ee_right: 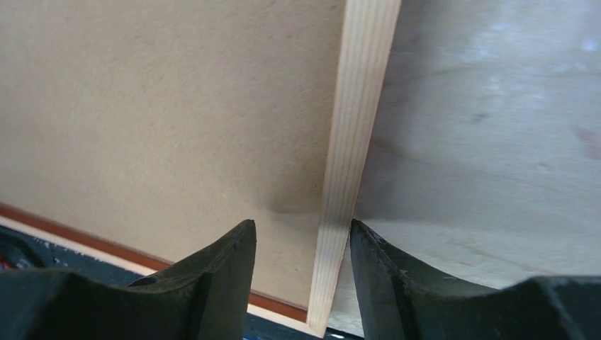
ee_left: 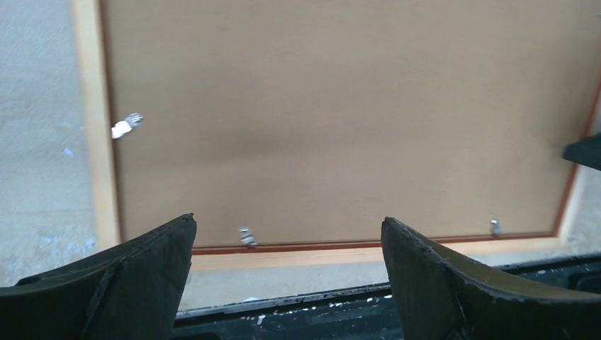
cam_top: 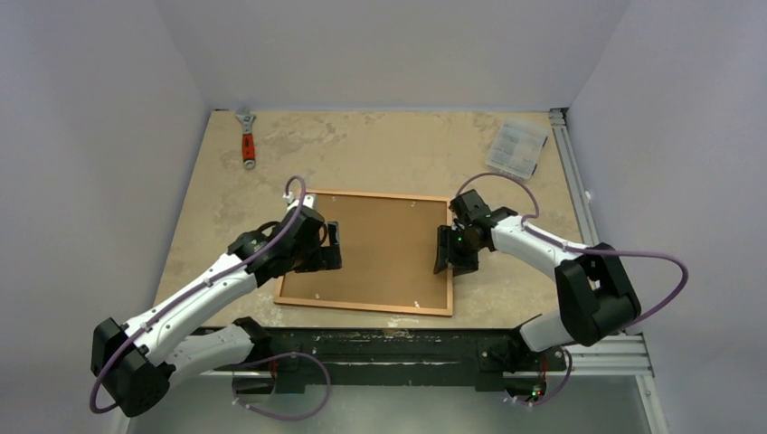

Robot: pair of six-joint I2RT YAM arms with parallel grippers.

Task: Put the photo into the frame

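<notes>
The frame (cam_top: 362, 307) lies flat in the middle of the table, thin orange-brown border all round. The photo (cam_top: 384, 249) lies inside it with its plain brown back up; its picture side is hidden. My left gripper (cam_top: 330, 246) hovers over the frame's left side, open wide with nothing between its fingers. In the left wrist view, the left gripper (ee_left: 288, 225) looks across the photo (ee_left: 340, 120) and the frame (ee_left: 96, 142). My right gripper (ee_right: 302, 225) stands open astride the frame's right border (ee_right: 358, 106). One finger is at the border's outer edge, the other over the photo (ee_right: 163, 106).
An orange-handled wrench (cam_top: 247, 137) lies at the back left. A small clear plastic box (cam_top: 517, 147) sits at the back right. Small metal tabs (ee_left: 126, 125) stick out along the frame's inner edge. The black mounting rail (cam_top: 389, 348) runs along the near table edge.
</notes>
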